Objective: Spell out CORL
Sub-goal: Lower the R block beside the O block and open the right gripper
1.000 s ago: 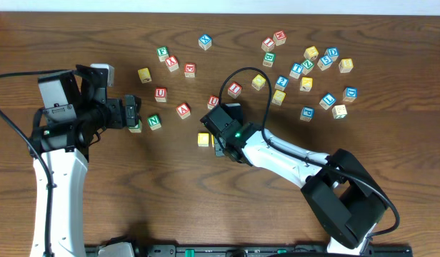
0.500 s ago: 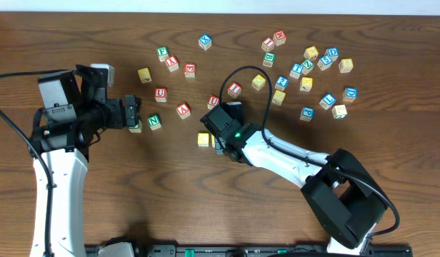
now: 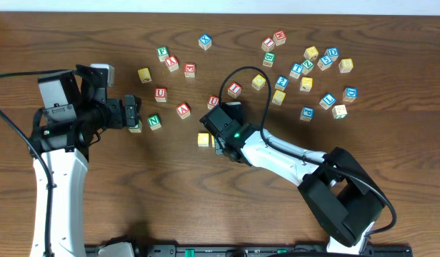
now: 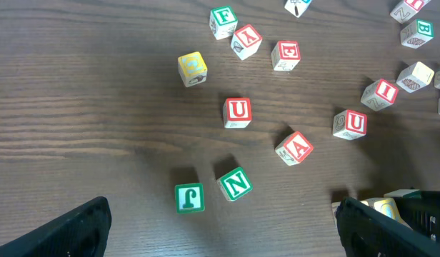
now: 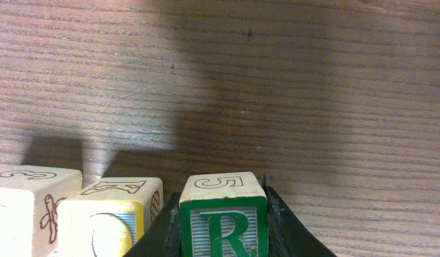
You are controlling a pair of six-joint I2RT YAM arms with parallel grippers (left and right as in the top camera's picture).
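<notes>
1. The table is dark brown wood with a fine grain running left to right. A pale strip runs along its far edge, and a black rail lies along the near edge.
2. The right gripper sits low near the table's middle, its fingers clamped on the green R block. This block stands upright just above or on the wood; I cannot tell which.
3. Just left of the R block, the right wrist view shows a yellow-faced block and then a pale block. They make a row, and their front letters are cut off by the frame.
4. A broad shadow falls across the wood beyond that row.
5. The left gripper is at the left of the table, its fingers wide apart and holding nothing.
6. Between and beyond those fingers lie a green J block, a green N block, a red U block and a red A block.
7. Many loose blocks are scattered at the far right.
</notes>
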